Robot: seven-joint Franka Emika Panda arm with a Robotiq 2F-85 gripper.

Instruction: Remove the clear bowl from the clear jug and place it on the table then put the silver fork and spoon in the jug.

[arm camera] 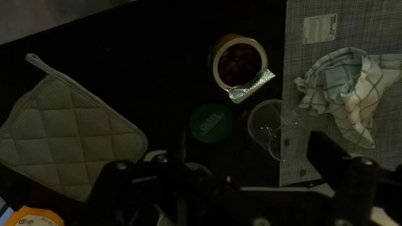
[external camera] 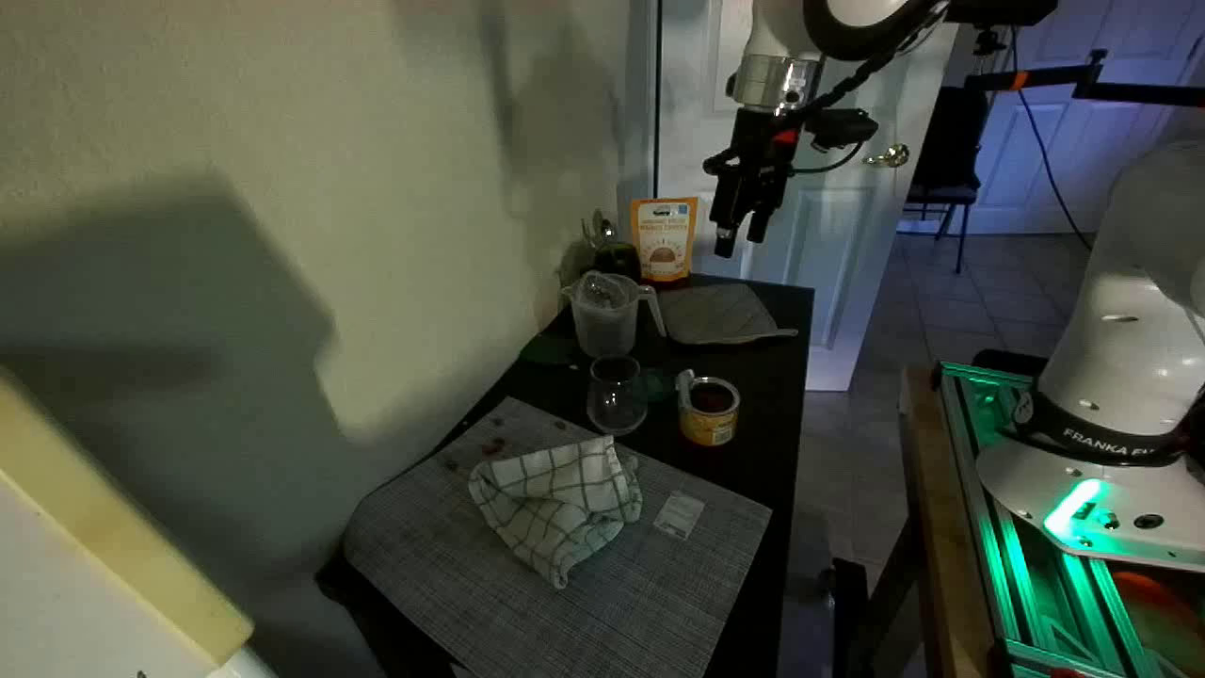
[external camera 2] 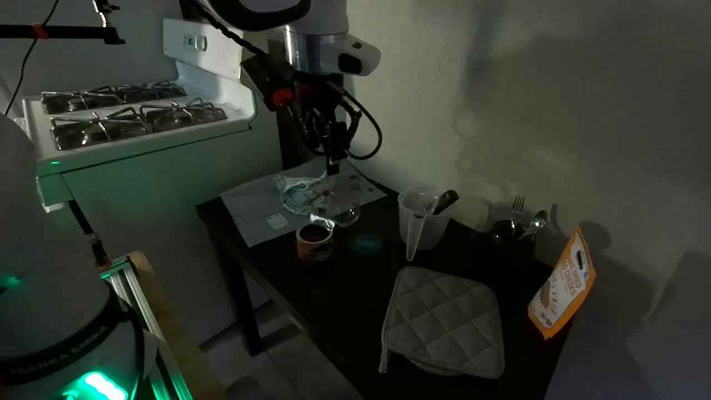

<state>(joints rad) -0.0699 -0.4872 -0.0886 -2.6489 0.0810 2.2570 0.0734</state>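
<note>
The clear jug [external camera: 605,330] stands upright near the wall, and also shows in an exterior view [external camera 2: 414,228]. The clear bowl [external camera: 602,290] sits tilted in its mouth; a dark piece sticking out of the jug [external camera 2: 446,201] may be part of it. The silver fork [external camera 2: 517,204] and spoon [external camera 2: 537,219] stand in a dark container [external camera 2: 504,232] behind the jug. My gripper [external camera: 741,235] hangs well above the dark table [external camera 2: 328,294], and also shows in an exterior view [external camera 2: 333,164]. In the wrist view its fingers [arm camera: 248,147] are apart with nothing held. The gripper mostly hides the jug there.
A stemless clear glass [external camera: 617,405], an opened orange can [external camera: 709,414] and a green lid [arm camera: 211,123] stand near the jug. A checked towel [external camera: 565,499] lies on the grey placemat [external camera: 621,612]. A pot holder [external camera 2: 444,322] and an orange pouch [external camera 2: 564,283] are at the far end.
</note>
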